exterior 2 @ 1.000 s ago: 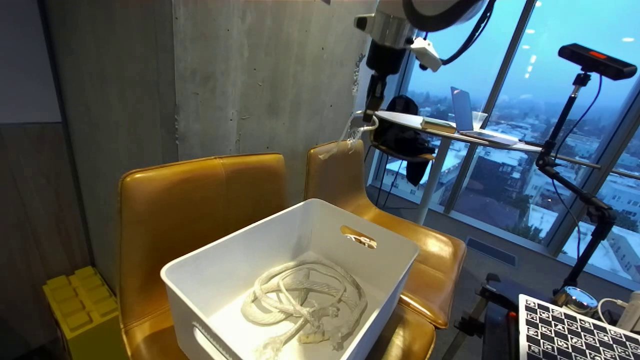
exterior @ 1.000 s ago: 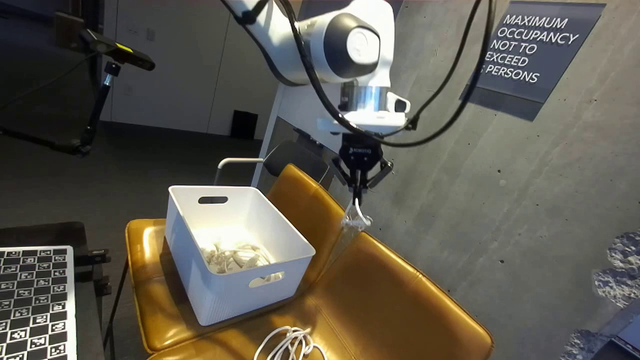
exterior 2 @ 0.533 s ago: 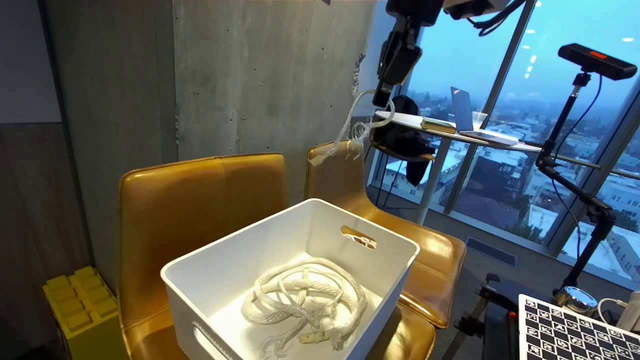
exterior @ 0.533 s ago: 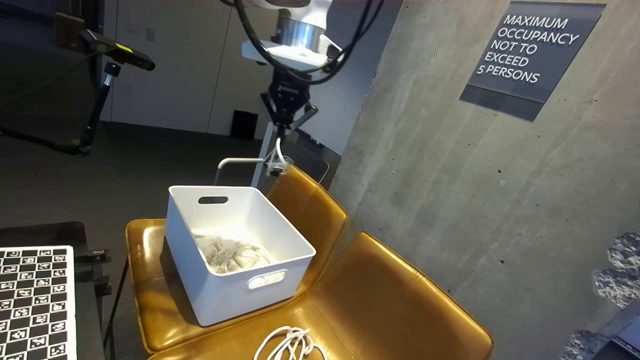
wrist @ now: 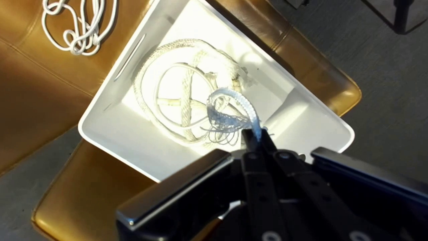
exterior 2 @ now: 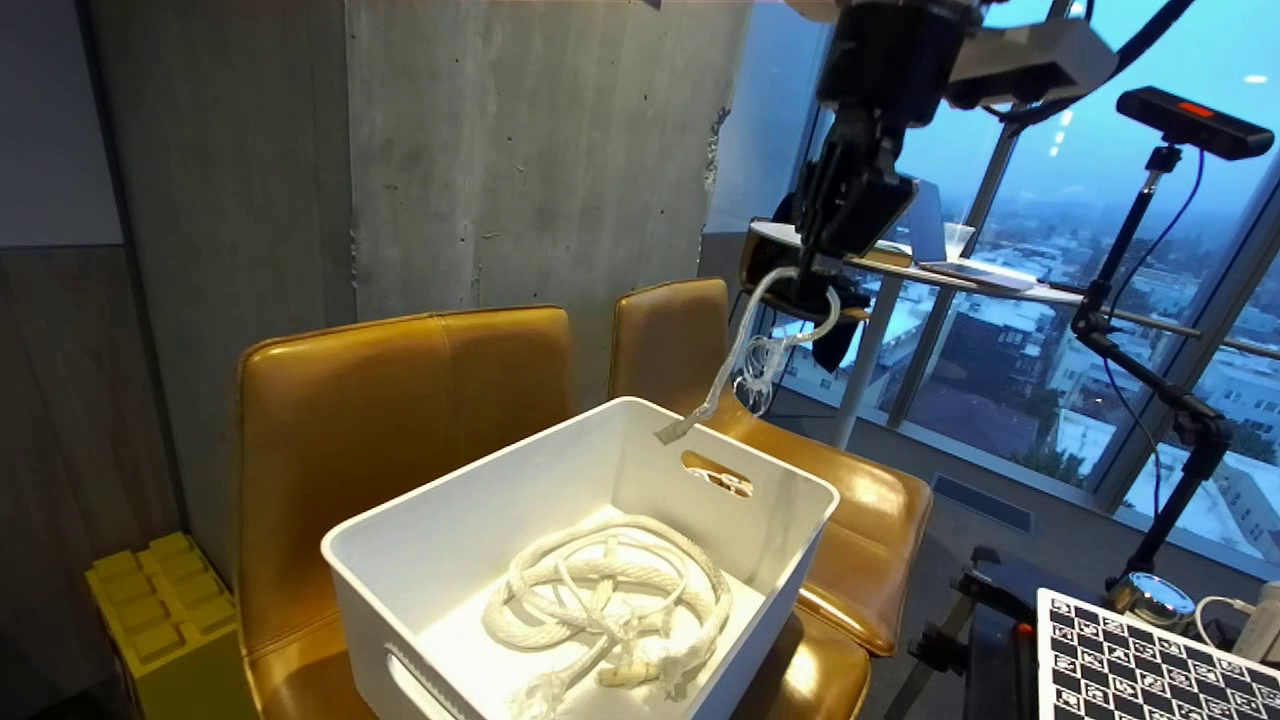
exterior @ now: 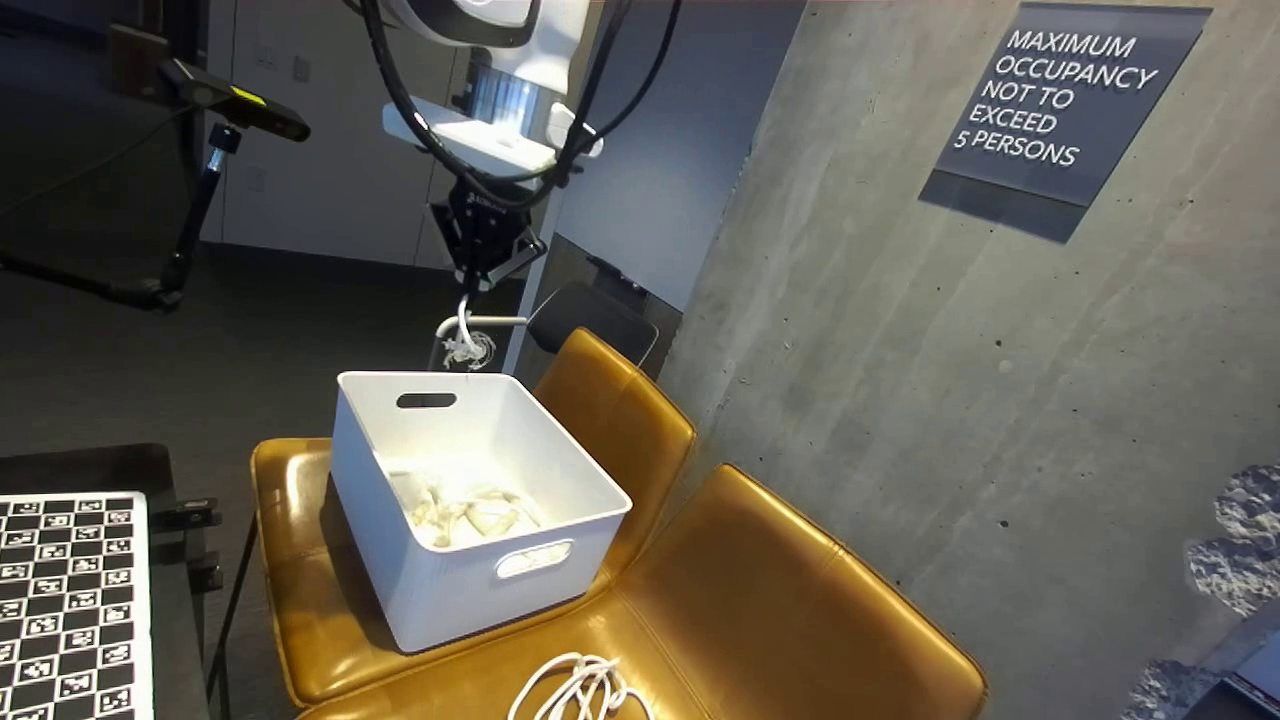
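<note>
My gripper (wrist: 256, 135) is shut on a short white rope (wrist: 246, 104), which loops out between the fingertips and ends in a frayed tuft. In an exterior view the rope (exterior 2: 736, 352) hangs in an arch from the gripper (exterior 2: 808, 285), its flat end in front of the bin's far corner. An exterior view puts the gripper (exterior: 470, 290) above the back rim of a white bin (exterior: 500, 600). Seen from the wrist, the open bin lies below the fingers. Coiled off-white ropes (exterior 2: 540, 625) lie on the bin's floor, partly covered by the held rope in the wrist view.
The bin stands on a tan chair (exterior: 290, 580), with another tan chair (exterior: 800, 590) alongside. A loose white cord (wrist: 78, 43) lies on that seat. Camera stands (exterior: 235, 105), a checkered board (exterior 2: 1160, 660), a yellow box (exterior 2: 160, 620) and a concrete wall (exterior: 850, 350) surround them.
My gripper has carried the rope away from the concrete wall and over to the bin, rising and then coming down somewhat. It stays shut on the rope. Bin and cord have not moved.
</note>
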{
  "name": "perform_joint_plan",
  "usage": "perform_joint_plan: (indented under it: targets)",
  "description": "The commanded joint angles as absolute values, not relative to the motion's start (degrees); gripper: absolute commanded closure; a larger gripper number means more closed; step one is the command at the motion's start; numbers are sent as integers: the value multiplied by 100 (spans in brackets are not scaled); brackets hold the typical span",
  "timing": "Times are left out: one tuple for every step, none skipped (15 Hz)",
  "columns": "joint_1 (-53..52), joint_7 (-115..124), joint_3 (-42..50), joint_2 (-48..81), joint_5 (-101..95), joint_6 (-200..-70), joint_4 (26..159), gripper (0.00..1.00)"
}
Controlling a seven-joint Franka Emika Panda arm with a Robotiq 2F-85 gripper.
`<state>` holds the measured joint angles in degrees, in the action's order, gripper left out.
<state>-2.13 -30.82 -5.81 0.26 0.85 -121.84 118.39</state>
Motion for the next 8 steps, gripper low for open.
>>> perform_joint_plan:
  targets:
    - [-245,-2958,-464,188,-98,-12702,12104,69]
    - [-249,-2938,-458,203,-125,-12833,12191,64]
    - [-242,-2937,-447,234,-147,-12941,12259,57]
    - [-227,-2927,-432,257,-188,-13048,12338,49]
    - [-205,-2916,-410,293,-237,-13138,12398,43]
    - [-171,-2919,-377,325,-283,-13222,12453,34]
    - [-123,-2954,-331,347,-312,-13290,12509,28]
    - [-71,-2986,-273,369,-359,-13358,12561,21]
